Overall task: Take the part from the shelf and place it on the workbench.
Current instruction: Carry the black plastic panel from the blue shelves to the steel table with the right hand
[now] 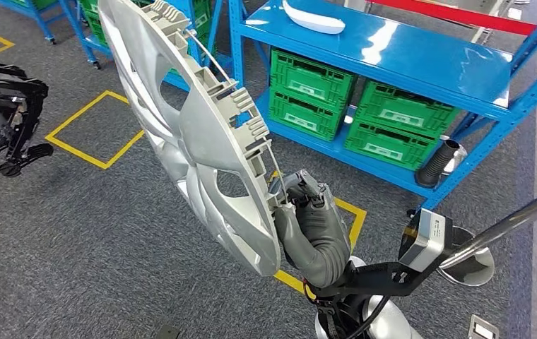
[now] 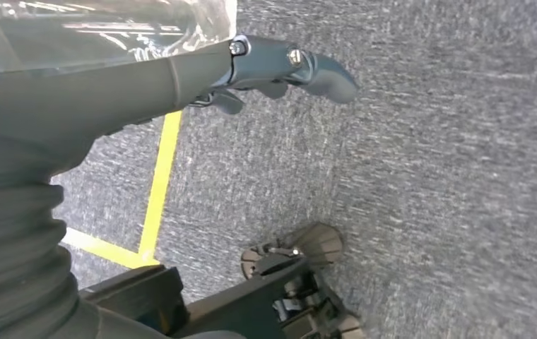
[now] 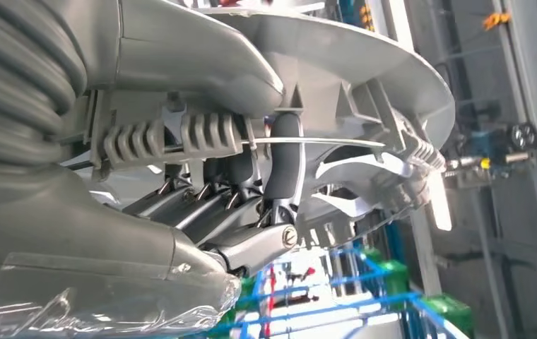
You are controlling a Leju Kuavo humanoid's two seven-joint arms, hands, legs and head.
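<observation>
Head view: right hand (image 1: 307, 205) gripping hubcap (image 1: 195, 134) rim. Left hand (image 2: 280, 70) hanging, empty. Best carried steady, clear of shelf (image 1: 393, 49).

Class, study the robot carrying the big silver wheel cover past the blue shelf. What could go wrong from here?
1. The right hand grips the wheel cover only at its lower rim, so the wide disc sticks far out and may twist or slip.
2. The cover's upper edge passes close to the blue shelf; a turn might knock it.
3. The left hand hangs apart, holding nothing, so there is no second support if the cover slips.
</observation>
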